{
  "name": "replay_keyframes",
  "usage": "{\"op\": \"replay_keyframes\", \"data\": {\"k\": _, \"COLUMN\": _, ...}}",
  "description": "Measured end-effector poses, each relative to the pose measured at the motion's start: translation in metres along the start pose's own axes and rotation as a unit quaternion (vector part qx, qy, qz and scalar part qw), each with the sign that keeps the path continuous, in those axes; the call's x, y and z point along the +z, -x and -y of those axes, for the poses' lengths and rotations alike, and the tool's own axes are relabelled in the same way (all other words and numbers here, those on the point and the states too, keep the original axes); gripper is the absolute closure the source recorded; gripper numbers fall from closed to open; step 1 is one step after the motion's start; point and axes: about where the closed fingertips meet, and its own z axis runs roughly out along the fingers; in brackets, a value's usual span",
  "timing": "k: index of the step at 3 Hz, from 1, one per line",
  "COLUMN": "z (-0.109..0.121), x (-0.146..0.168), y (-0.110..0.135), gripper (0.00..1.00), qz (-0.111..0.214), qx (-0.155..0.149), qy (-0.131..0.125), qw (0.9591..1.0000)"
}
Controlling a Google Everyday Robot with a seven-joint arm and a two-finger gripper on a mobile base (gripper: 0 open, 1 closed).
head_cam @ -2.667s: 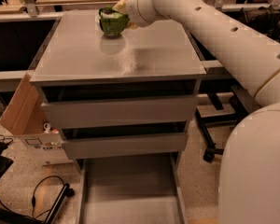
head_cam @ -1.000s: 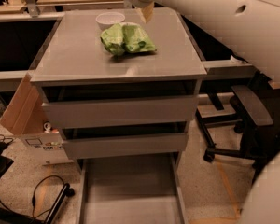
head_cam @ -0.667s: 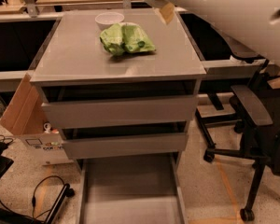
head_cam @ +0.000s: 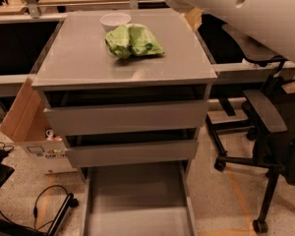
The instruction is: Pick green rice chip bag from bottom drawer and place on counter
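Speckled floor and a cardboard box (head_cam: 19,112) at left, then the bottom drawer (head_cam: 137,200) pulled open low down, no bag in it. Up on the counter (head_cam: 78,58): white bowl (head_cam: 115,19) at the back, green rice chip bag (head_cam: 132,41) lying just in front of it. Looks feather-light, soft and crinkly, slippery film, chips easy to crush, so probably best pinched gently across the folded middle. Light green, crumpled, a dark spot of print. Gripper (head_cam: 192,17) up by the counter's back right corner, apart from the bag, mostly hidden by the arm (head_cam: 246,14), can't tell if open or closed. Office chair (head_cam: 268,117) far right
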Motion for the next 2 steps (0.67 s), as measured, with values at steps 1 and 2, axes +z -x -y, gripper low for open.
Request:
{"op": "replay_keyframes", "data": {"k": 1, "z": -0.020, "x": 0.020, "y": -0.022, "gripper": 0.00, "qz": 0.002, "qx": 0.059, "qy": 0.052, "qw": 0.9969}}
{"op": "replay_keyframes", "data": {"k": 2, "z": -0.072, "x": 0.015, "y": -0.083, "gripper": 0.00, "qz": -0.023, "qx": 0.189, "qy": 0.148, "qw": 0.9705}}
